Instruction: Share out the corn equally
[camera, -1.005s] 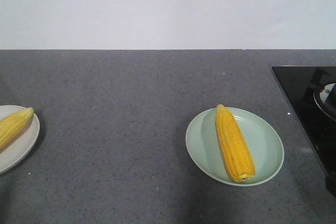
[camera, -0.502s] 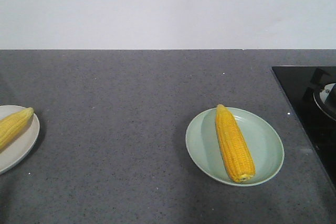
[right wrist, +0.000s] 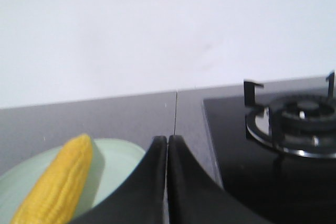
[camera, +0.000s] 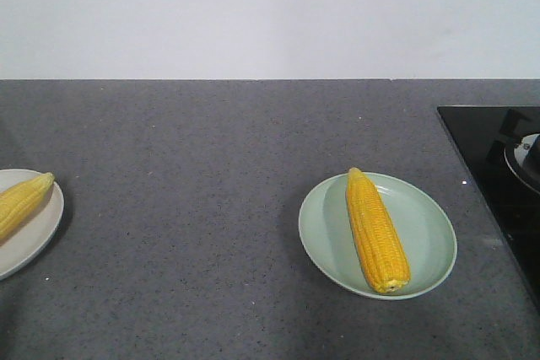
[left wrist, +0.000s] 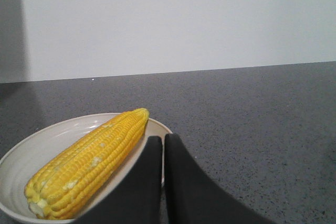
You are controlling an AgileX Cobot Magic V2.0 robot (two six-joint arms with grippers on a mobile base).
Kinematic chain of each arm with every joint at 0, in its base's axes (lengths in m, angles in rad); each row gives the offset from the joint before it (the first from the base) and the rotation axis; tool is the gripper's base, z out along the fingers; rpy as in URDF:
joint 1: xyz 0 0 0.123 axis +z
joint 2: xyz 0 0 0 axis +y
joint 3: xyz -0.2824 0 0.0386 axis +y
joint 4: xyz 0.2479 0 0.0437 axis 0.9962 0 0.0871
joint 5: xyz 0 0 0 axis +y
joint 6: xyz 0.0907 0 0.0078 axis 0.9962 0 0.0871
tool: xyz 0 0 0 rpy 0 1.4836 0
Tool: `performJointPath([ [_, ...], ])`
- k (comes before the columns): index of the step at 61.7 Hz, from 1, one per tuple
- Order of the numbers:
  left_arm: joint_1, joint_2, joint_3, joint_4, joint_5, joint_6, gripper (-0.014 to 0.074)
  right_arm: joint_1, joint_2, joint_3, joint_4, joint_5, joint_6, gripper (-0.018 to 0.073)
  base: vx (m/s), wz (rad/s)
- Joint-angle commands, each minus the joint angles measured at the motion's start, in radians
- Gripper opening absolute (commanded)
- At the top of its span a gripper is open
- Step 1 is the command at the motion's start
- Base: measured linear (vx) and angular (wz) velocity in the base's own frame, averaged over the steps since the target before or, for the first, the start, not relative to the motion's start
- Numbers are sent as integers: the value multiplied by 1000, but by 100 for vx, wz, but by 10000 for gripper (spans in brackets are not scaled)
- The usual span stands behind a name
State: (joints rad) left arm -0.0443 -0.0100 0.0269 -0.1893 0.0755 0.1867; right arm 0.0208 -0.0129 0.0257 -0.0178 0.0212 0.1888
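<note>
One corn (camera: 376, 230) is lying on the green plate (camera: 430, 233), tip pointing to the wall, another corn (camera: 24, 201) is lying slanted on the white plate (camera: 34, 238), both grippers (left wrist: 163, 145) (right wrist: 167, 145) are pinched together holding nothing, and neither plate nor corn has moved.

Soft, even light; faint shadows; right wrist view slightly blurred.

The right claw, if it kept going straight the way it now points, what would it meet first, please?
Probably only bare counter, then the white wall. The right claw, shut and empty, aims between the green plate holding a corn cob and the stove. Depth is hard to judge.
</note>
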Motion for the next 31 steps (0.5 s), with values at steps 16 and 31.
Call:
performJointPath([
  [16, 0, -16, 3, -2, -76, -12, -7, 0, -5, 11, -15, -106, -16, -1, 0, 0],
  [31, 0, -16, 3, -2, -76, -12, -7, 0, -5, 11, -15, -106, -90, -1, 0, 0],
])
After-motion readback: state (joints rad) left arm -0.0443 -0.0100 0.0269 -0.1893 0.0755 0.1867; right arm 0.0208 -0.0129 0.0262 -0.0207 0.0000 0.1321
